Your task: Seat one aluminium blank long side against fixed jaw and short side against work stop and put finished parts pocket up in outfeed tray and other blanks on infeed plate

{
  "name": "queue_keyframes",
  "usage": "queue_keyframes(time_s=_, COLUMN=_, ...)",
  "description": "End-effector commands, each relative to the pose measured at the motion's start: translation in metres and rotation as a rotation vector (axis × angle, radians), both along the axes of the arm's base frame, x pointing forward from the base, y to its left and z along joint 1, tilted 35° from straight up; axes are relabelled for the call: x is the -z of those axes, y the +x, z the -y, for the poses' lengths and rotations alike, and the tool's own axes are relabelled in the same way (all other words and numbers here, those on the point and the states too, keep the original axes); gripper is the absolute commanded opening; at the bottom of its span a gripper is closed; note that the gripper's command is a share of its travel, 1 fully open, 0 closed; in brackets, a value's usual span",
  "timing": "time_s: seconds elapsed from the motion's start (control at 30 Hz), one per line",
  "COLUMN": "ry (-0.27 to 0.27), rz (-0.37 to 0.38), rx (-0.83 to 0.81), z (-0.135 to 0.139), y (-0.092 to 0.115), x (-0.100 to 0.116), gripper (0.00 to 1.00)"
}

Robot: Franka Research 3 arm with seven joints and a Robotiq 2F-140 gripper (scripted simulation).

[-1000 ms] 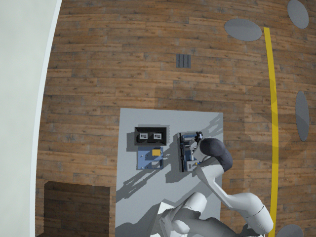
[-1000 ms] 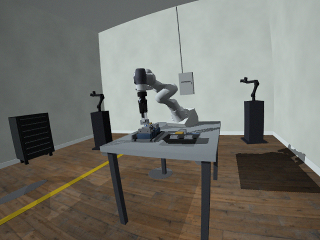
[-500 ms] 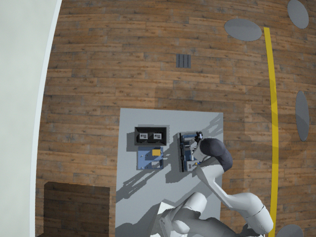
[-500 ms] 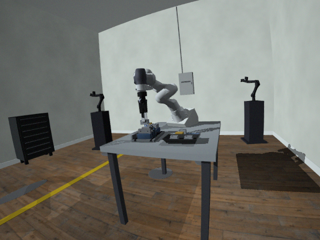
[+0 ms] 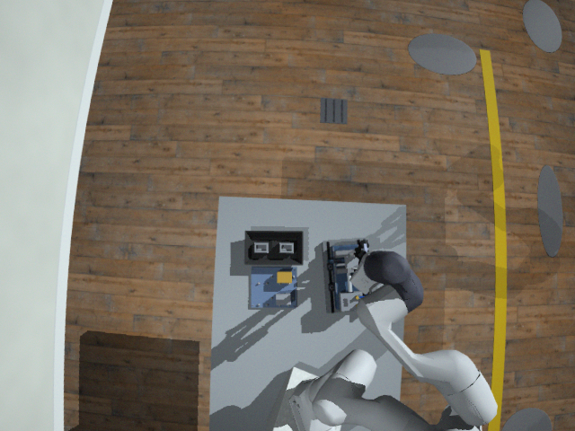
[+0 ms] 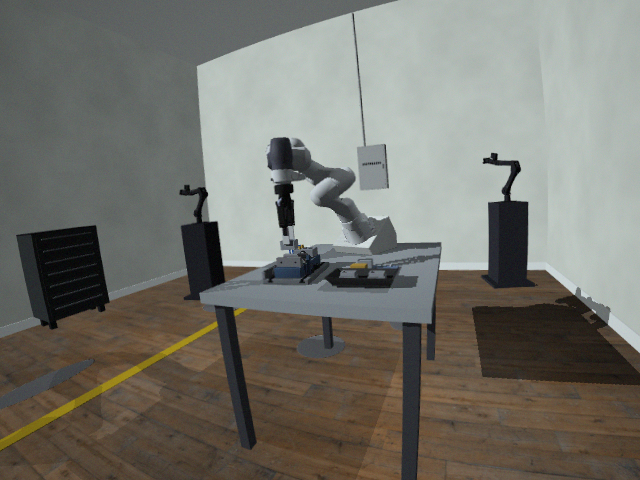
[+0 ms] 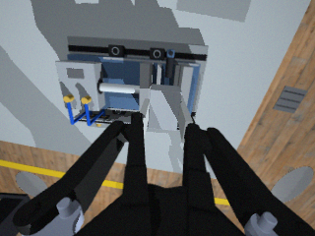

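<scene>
Wrist view: the gripper point(image 7: 163, 127) hangs directly over the vise point(image 7: 189, 56), its black fingers clenched on an aluminium blank point(image 7: 164, 105). The blank is held by its two long sides. Its long axis runs away from the camera toward the black rail side of the vise, roughly in line with the vise opening. The blank appears slightly tilted, its far end lying near the opening; whether it touches the low bars cannot be told. A white cylinder point(image 7: 118, 88) lies crosswise over the blue vise body, and blue hoses point(image 7: 81, 115) with yellow fittings leave the end block on the left.

Top view: the arm reaches from the table's near edge over the vise point(image 5: 335, 278), hiding most of the opening. To the vise's left, the blue infeed plate point(image 5: 260, 289) carries a brass blank point(image 5: 284, 277) and a grey aluminium blank point(image 5: 284, 298), both lying flat. Just beyond it, the black outfeed tray point(image 5: 274, 233) holds two finished parts point(image 5: 260, 247) side by side, pockets up.
</scene>
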State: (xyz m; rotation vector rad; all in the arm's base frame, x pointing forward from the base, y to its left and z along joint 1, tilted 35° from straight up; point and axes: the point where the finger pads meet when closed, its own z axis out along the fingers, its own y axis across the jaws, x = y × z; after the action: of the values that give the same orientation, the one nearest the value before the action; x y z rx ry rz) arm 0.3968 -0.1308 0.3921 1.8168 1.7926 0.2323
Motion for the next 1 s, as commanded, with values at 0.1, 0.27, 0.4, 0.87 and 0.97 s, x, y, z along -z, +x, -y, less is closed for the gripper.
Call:
queue_keyframes(time_s=0.1, ry=-0.003, rz=0.006, rx=0.0, z=0.001, y=0.003, x=0.002, gripper=0.0)
queue_keyframes(time_s=0.27, ry=-0.003, rz=0.006, rx=0.0, z=0.002, y=0.005, x=0.005, gripper=0.0)
queue_keyframes(time_s=0.4, ry=-0.003, rz=0.006, rx=0.0, z=0.003, y=0.006, x=0.006, gripper=0.0)
queue_keyframes(time_s=0.87, ry=-0.003, rz=0.006, rx=0.0, z=0.005, y=0.009, x=0.013, gripper=0.0)
queue_keyframes(time_s=0.97, ry=-0.003, rz=0.006, rx=0.0, z=0.005, y=0.01, x=0.014, gripper=0.0)
